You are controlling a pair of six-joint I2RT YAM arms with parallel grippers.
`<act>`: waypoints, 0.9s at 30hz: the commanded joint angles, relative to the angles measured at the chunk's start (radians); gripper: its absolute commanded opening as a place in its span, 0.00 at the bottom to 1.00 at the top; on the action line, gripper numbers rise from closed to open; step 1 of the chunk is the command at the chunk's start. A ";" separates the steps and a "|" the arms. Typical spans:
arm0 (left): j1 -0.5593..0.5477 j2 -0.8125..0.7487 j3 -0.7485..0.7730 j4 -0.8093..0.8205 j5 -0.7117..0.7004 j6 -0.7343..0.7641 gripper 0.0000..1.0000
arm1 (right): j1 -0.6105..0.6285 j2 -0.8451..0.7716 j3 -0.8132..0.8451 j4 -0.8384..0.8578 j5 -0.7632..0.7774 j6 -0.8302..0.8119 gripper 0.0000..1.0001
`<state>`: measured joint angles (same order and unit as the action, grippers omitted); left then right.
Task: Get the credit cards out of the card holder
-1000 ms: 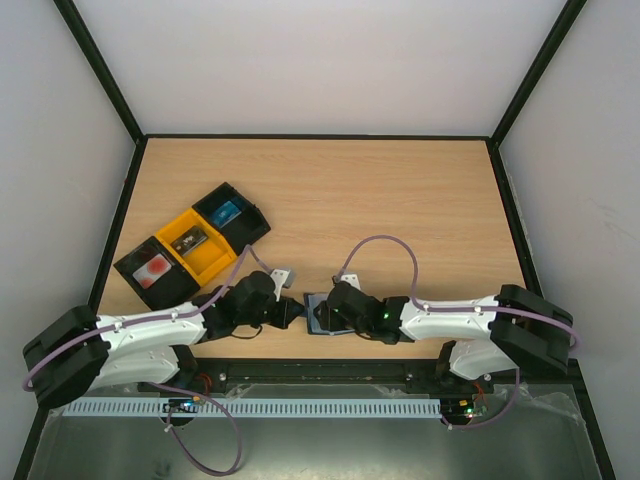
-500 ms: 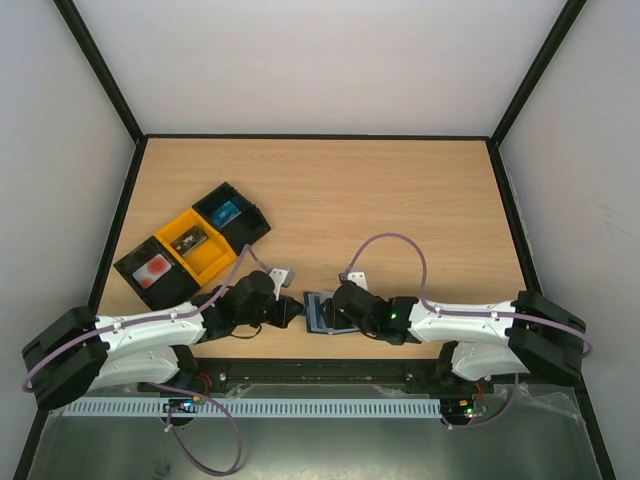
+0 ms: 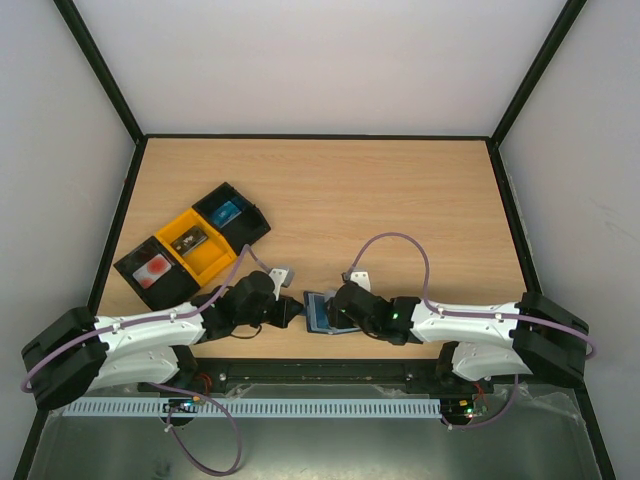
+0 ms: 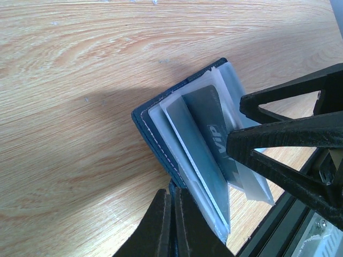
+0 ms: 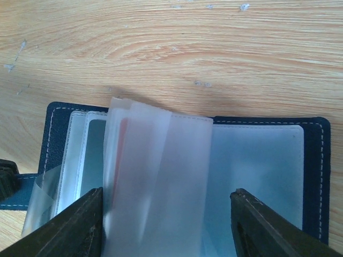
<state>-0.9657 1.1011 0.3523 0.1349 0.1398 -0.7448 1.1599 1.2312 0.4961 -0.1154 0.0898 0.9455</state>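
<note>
With your left gripper (image 4: 172, 197) clamped on the edge of the card holder (image 4: 140, 124), lower the right gripper (image 5: 167, 195), jaws apart above the holder's clear sleeves (image 5: 155, 139), and pinch one credit card (image 4: 201, 128) alone.

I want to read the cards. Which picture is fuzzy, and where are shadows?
Left wrist view: sharp, VIP reads on the grey card; a soft shadow falls on the table beside the holder. Right wrist view: the clear sleeves look milky and blurred.

Navy card holder (image 5: 316, 160) lies open, clear sleeves (image 5: 155, 176) fanned up, grey-blue credit card (image 4: 206, 134) tucked inside.
</note>
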 commanded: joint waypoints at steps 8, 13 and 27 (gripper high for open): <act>-0.004 -0.007 -0.009 -0.032 -0.033 0.005 0.03 | 0.000 -0.025 -0.001 -0.130 0.074 0.009 0.60; -0.002 -0.002 -0.001 -0.063 -0.064 0.007 0.03 | 0.000 -0.034 0.018 -0.180 0.110 0.015 0.53; -0.003 -0.057 0.026 -0.123 -0.111 -0.054 0.42 | -0.002 -0.105 0.035 -0.153 0.141 0.022 0.42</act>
<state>-0.9657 1.0889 0.3527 0.0525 0.0570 -0.7742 1.1587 1.1469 0.5171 -0.2874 0.1925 0.9543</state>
